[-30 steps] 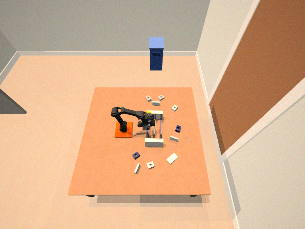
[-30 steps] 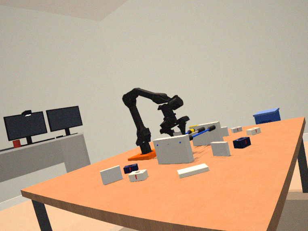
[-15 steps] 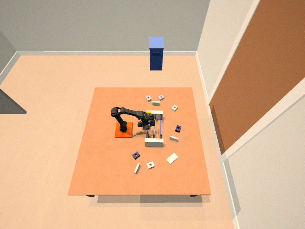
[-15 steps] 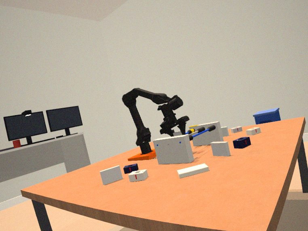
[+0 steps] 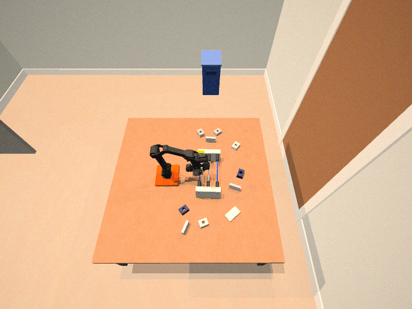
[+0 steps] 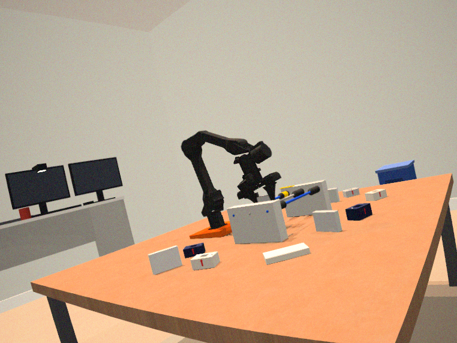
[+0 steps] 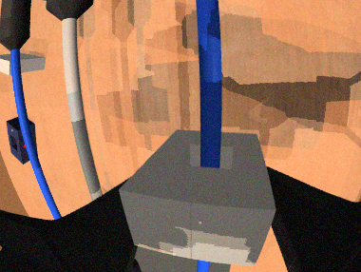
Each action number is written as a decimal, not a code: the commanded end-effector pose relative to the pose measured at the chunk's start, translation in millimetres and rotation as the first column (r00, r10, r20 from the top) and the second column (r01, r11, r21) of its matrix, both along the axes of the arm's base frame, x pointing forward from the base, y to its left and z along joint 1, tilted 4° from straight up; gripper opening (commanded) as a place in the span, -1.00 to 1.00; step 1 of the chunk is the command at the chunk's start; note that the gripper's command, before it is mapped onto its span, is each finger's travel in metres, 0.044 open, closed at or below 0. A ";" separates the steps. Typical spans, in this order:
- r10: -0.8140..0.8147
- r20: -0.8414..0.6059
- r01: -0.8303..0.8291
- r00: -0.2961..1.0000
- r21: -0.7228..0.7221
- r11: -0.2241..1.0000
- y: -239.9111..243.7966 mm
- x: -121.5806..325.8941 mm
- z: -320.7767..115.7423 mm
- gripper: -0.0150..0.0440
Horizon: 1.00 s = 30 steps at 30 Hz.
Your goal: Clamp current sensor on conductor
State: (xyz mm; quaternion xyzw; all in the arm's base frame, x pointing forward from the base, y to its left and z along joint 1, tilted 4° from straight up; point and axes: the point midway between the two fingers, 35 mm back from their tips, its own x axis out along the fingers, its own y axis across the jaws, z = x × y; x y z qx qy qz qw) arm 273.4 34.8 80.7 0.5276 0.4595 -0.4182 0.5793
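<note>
The grey split-core sensor surrounds the blue conductor nearest the robot's base. Its halves meet at a thin seam in the wrist view; whether the latch has caught cannot be told. Its arrow is not visible. My gripper is shut on the sensor, with one black finger on each side. A yellow marker sits on the far end block above this conductor; its lettering is too small to read.
The conductors run between a near end block and a far end block. A white conductor and another blue conductor run alongside. Dark blue blocks, white blocks and a flat white plate lie around.
</note>
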 end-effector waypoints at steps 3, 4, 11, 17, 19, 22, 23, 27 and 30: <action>0.000 -0.002 0.000 1.000 0.000 1.000 -0.1 -0.4 0.1 0.42; 0.000 -0.002 0.000 1.000 0.000 1.000 -0.1 -0.4 0.1 0.42; 0.000 -0.002 0.000 1.000 0.000 1.000 -0.1 -0.4 0.1 0.42; 0.000 -0.002 0.000 1.000 0.000 1.000 -0.1 -0.4 0.1 0.42; 0.000 -0.002 0.000 1.000 0.000 1.000 -0.1 -0.4 0.1 0.42; 0.000 -0.002 0.000 1.000 0.000 1.000 -0.1 -0.4 0.1 0.42; 0.000 -0.002 0.000 1.000 0.000 1.000 -0.1 -0.4 0.1 0.42; 0.000 0.000 0.000 1.000 0.000 1.000 0.0 0.0 0.0 0.37; 0.000 0.000 0.000 1.000 0.000 1.000 0.0 0.0 0.0 0.30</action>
